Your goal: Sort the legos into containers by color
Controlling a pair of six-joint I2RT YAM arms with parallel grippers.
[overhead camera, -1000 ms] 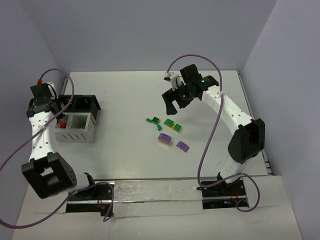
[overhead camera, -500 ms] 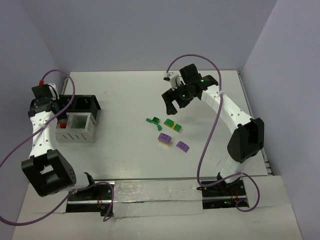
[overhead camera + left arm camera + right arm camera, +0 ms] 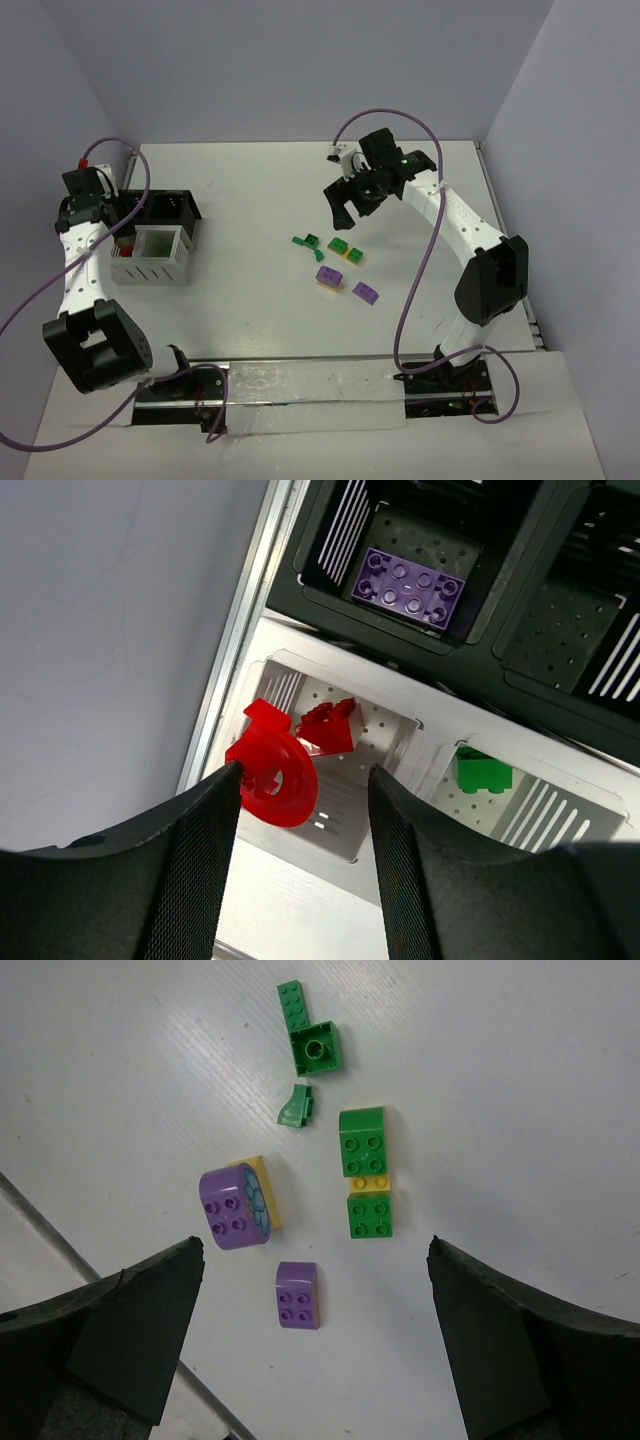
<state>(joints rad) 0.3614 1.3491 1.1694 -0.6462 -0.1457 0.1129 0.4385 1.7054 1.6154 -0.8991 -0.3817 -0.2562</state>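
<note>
My left gripper [image 3: 305, 780] is open above the white slatted box [image 3: 405, 742]. A red half-round lego [image 3: 272, 778] touches only its left finger, over a compartment that holds a red brick [image 3: 325, 727]. The compartment beside it holds a green brick [image 3: 483, 770]. A purple brick [image 3: 410, 580] lies in the black tray [image 3: 520, 650]. My right gripper [image 3: 316, 1245] is open and empty above the loose legos: a small purple brick [image 3: 298, 1295], a purple-and-yellow piece [image 3: 238, 1205], a green-yellow-green stack [image 3: 367, 1175] and green pieces [image 3: 318, 1048].
In the top view the white box [image 3: 150, 268] and the black tray [image 3: 170, 208] stand at the table's left, close to the left wall. The loose legos [image 3: 340, 262] lie mid-table. A metal strip [image 3: 300, 385] runs along the near edge.
The left wrist has shifted very slightly over the box. The right arm and the loose legos have not moved.
</note>
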